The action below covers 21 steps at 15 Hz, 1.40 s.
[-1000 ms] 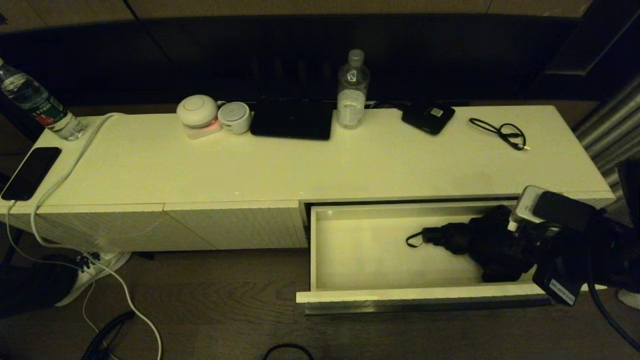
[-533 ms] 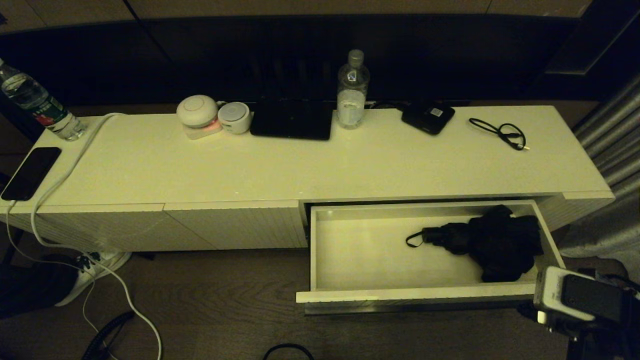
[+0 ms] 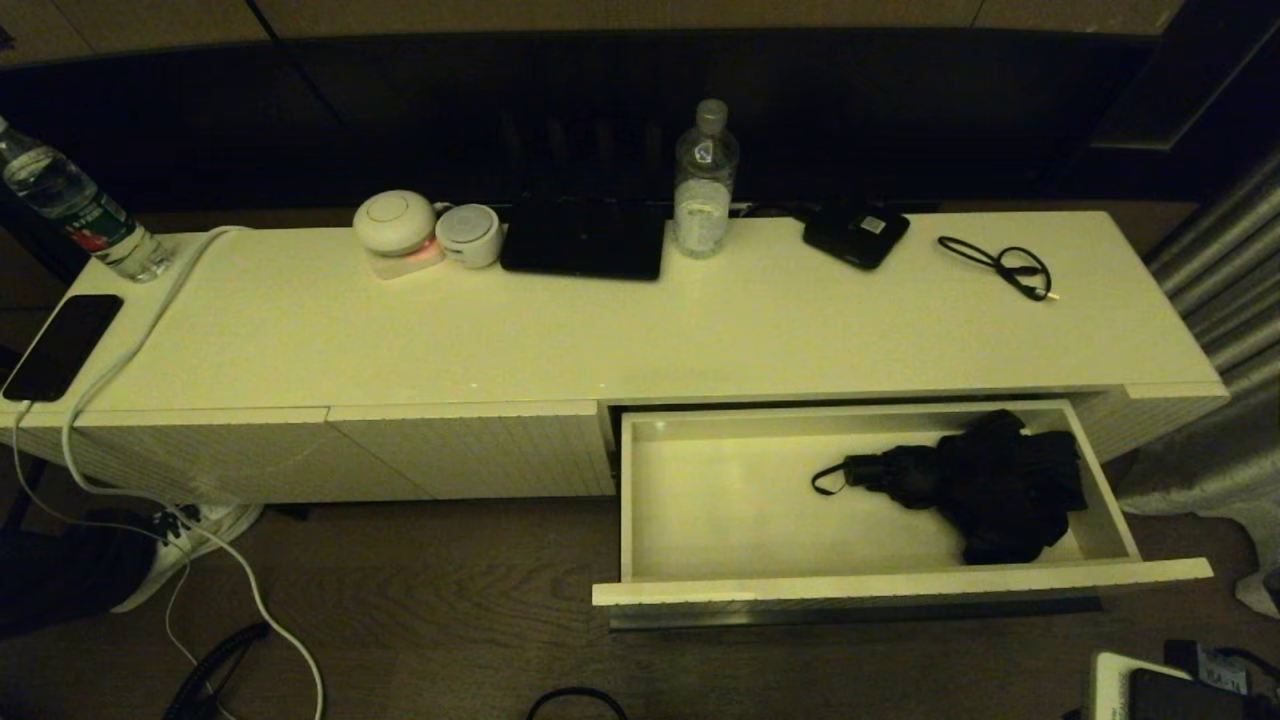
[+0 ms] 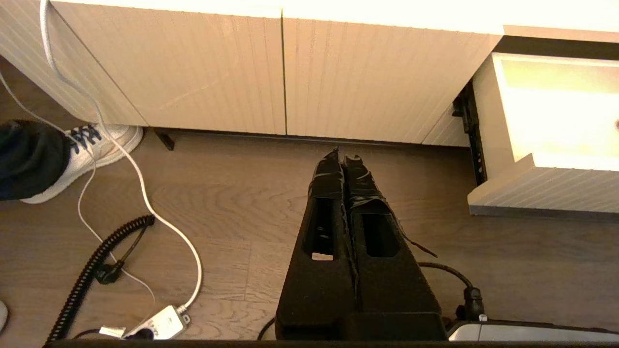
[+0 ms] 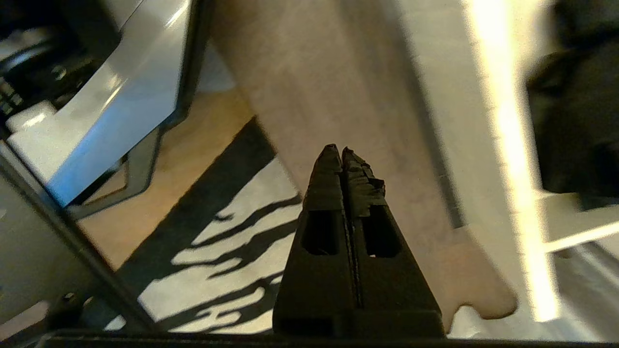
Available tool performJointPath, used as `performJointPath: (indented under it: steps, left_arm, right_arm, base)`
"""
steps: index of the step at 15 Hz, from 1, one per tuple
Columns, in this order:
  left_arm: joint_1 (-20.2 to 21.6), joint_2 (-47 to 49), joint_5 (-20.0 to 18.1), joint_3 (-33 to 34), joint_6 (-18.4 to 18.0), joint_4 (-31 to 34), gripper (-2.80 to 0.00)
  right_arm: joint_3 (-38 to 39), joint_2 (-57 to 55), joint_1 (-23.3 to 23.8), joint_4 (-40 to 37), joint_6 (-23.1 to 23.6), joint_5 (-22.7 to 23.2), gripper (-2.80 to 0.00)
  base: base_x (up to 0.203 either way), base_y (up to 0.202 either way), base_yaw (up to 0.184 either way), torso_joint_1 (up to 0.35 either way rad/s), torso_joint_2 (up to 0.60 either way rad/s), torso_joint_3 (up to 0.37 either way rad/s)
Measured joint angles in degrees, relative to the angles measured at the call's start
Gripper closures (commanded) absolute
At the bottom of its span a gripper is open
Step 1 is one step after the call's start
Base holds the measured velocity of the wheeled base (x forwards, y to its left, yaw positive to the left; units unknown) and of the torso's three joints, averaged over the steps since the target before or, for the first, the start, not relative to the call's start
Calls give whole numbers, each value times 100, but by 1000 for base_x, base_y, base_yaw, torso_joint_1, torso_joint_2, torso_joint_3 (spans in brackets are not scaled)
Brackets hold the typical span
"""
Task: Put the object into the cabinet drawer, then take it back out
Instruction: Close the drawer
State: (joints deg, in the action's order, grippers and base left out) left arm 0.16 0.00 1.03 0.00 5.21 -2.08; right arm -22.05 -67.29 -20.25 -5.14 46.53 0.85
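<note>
The black folding umbrella [image 3: 985,487] lies loosely furled in the right half of the open cream-white cabinet drawer [image 3: 900,582], one thin strap looping out to its left. A dark blur of the umbrella [image 5: 575,135] shows in the right wrist view. My right gripper [image 5: 342,149] is shut and empty, low beside the drawer's right end over the floor; only the arm's wrist housing [image 3: 1165,695] shows in the head view, at the bottom right corner. My left gripper [image 4: 342,155] is shut and empty, parked low over the wood floor in front of the closed ribbed panels.
On the cabinet top [image 3: 620,330] stand a water bottle [image 3: 705,180], a flat black box [image 3: 856,234], a looped black cable [image 3: 1005,266], two round white devices [image 3: 420,232], a phone [image 3: 60,345]. White cables and a shoe [image 4: 92,145] lie on the floor. Curtain folds [image 3: 1220,270] hang at right.
My right arm has pulled out of the drawer, down and back toward the bottom right corner, leaving the umbrella lying in the drawer. The drawer has stayed open.
</note>
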Motion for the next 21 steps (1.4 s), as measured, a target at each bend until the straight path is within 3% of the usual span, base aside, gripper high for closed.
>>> performJointPath:
  steps: [4, 9, 11, 14, 15, 17, 21]
  left_arm:
    - [-2, 0, -2, 0, 5, 0, 0]
    - [0, 0, -2, 0, 0, 0, 0]
    - [-2, 0, 1, 0, 0, 0, 0]
    - [0, 0, 0, 0, -2, 0, 0]
    - [0, 0, 1, 0, 0, 0, 0]
    - [0, 0, 1, 0, 0, 0, 0]
    - [-2, 0, -2, 0, 2, 0, 0]
  right_arm:
    - [530, -288, -61, 797, 7, -30, 0]
    - [683, -521, -97, 1026, 1, -121, 0]
    - [666, -668, -99, 1007, 2, -466, 0]
    - [492, -818, -117, 836, 2, -1331, 0]
    - [462, -848, -122, 817, -11, -1401, 0]
    - [447, -897, -174, 888, -126, -1334, 0]
    - [540, -1245, -222, 1668, -178, -736, 0]
  base:
    - [0, 0, 0, 0, 0, 0]
    - [0, 0, 0, 0, 0, 0]
    - [0, 0, 0, 0, 0, 0]
    - [0, 0, 0, 0, 0, 0]
    - [0, 0, 0, 0, 0, 0]
    - [0, 0, 0, 0, 0, 0]
    - [0, 0, 0, 0, 0, 0]
